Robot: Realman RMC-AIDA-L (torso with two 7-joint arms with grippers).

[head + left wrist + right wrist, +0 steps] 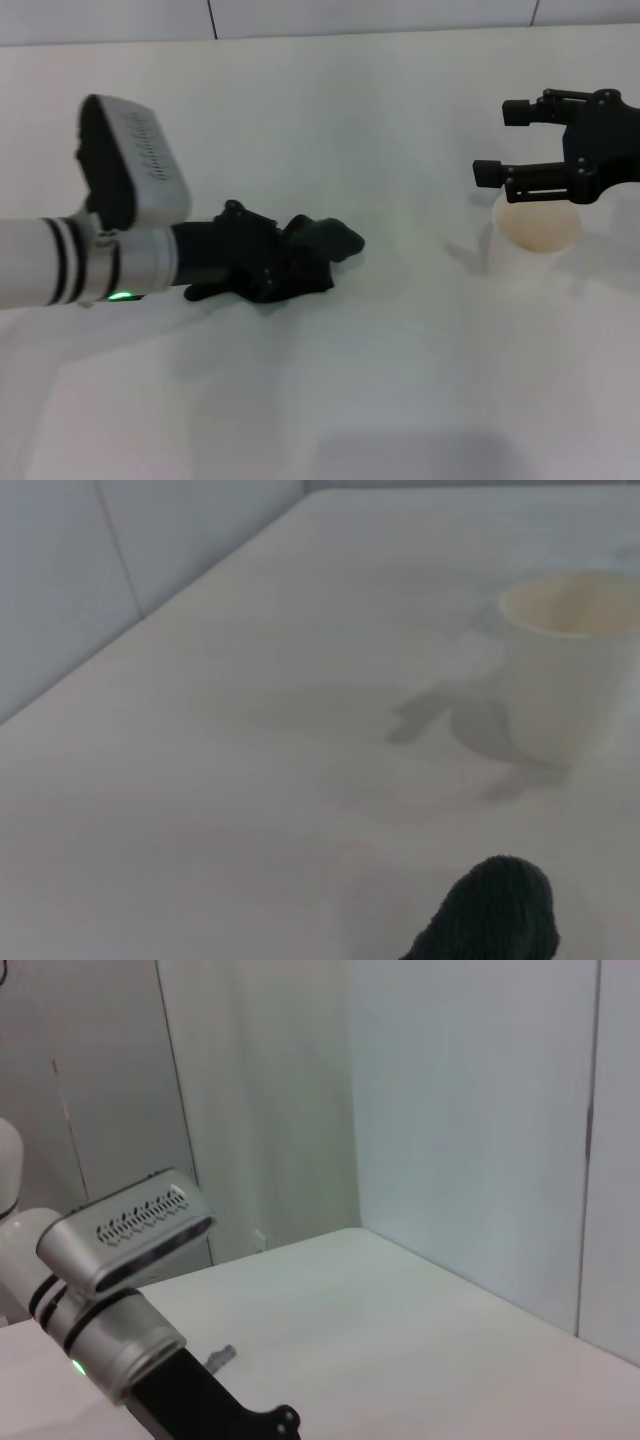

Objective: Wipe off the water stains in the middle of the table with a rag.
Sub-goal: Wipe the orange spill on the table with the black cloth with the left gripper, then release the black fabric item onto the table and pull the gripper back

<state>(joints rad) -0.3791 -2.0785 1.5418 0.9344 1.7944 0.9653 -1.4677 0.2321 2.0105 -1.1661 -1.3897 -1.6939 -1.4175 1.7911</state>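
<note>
My left gripper (290, 262) reaches in from the left and is shut on the rag (328, 243), a dark wad that rests low on the white table (330, 400) near its middle. The rag's tip also shows in the left wrist view (495, 912), lying on the table (220, 780). No orange-amber water stains show in any view; they are hidden or out of view. My right gripper (503, 142) is open and empty, hovering at the right just above the cup.
A translucent white plastic cup (537, 238) stands upright at the right, below my right gripper; it also shows in the left wrist view (565, 665). Grey wall panels (450, 1110) bound the table's far side. The right wrist view shows my left arm (115, 1305).
</note>
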